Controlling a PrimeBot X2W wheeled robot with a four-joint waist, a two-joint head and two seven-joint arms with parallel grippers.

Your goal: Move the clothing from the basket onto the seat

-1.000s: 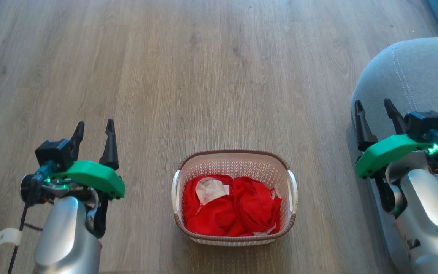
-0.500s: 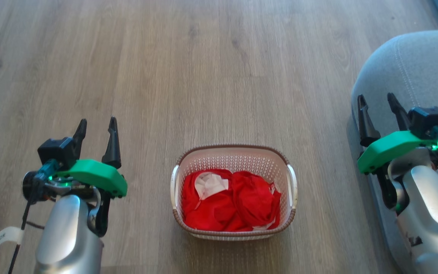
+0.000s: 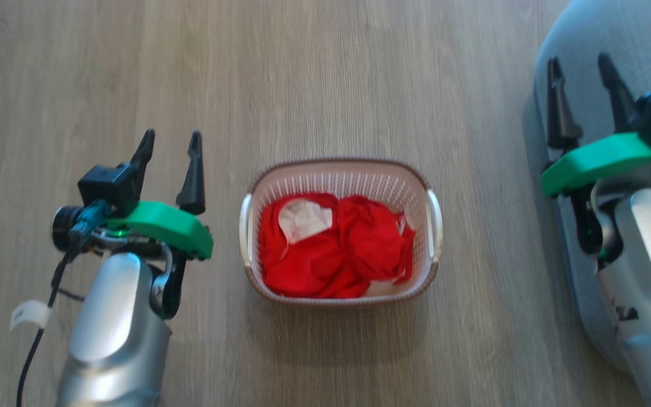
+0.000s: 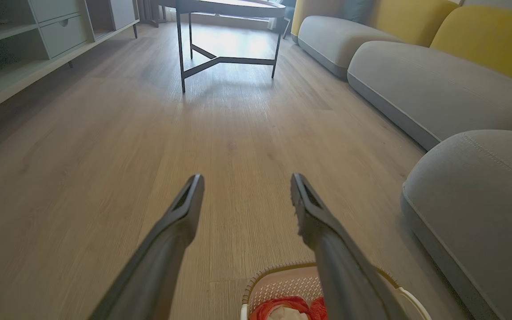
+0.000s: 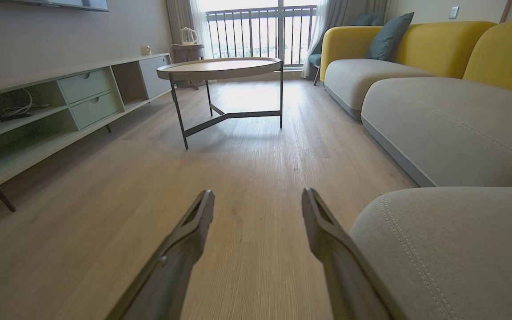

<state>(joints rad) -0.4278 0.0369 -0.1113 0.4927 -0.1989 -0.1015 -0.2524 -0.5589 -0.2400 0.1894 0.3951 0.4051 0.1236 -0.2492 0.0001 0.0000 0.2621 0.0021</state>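
The cream basket [image 3: 435,217] with a brown rim stands on the wood floor in the head view, holding bright red clothing [image 3: 331,249] with a white patch. My left gripper [image 3: 170,141] hangs open to the basket's left, empty. My right gripper [image 3: 580,65] is open and empty at the right, over the edge of the grey seat [image 3: 642,39]. In the left wrist view the basket [image 4: 278,284] and a bit of the clothing [image 4: 289,306] sit at the bottom edge, the seat [image 4: 478,200] to the right. In the right wrist view the seat [image 5: 451,244] lies beside the open fingers.
A round coffee table [image 5: 220,69] on dark metal legs stands ahead on the wood floor. A low shelf unit [image 5: 38,111] runs along the left wall. More grey sofa cushions [image 5: 447,120] with yellow backs line the right side.
The head camera has tilted down and moved nearer, so the basket sits higher and larger in the picture. Both grippers have shifted up the view and stay open.
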